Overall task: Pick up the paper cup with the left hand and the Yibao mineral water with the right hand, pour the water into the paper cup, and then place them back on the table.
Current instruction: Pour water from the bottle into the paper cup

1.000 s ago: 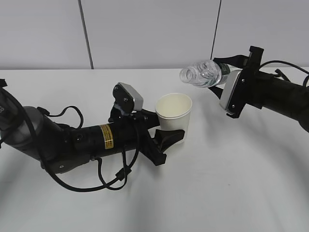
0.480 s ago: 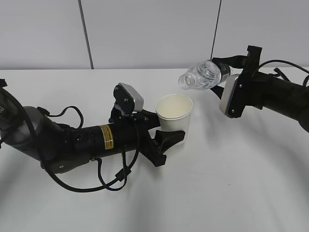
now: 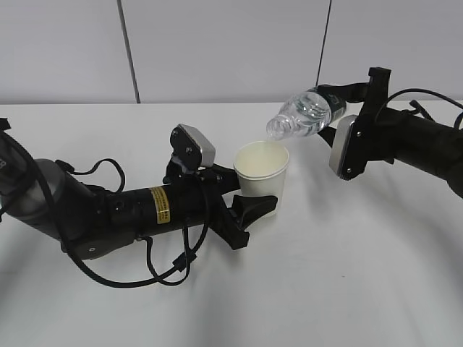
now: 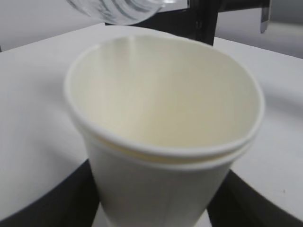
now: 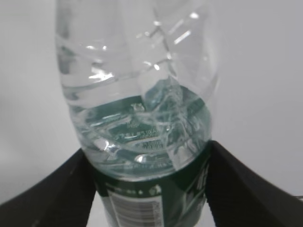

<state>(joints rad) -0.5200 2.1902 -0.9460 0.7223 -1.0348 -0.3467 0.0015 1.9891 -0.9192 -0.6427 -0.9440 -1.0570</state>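
Step in hand: we judge that the pouring is at its start; both things are lifted and the bottle is tipped over the cup.
Paper cup: the small white tapered paper cup [image 3: 261,168] with a cream-coloured inside is above the white flat table [image 3: 347,275], near the centre of the exterior view.
Left hand: the black yellow-labelled left hand [image 3: 249,206] has its jaws closed around the lower part of the cup.
Bottle: the small clear ribbed Yibao mineral water [image 3: 304,114] with dark green label lies tilted at about 1 o'clock from the cup, its open neck just above the rim.
Right hand: the black right hand [image 5: 151,189] clamps the bottle at the label band, one jaw on each side.
Water: the clear water [image 5: 142,123] is inside the bottle; whether a stream already falls we cannot tell.
Next move: we think the right wrist must roll a little more, slowly, with the neck kept over the rim.
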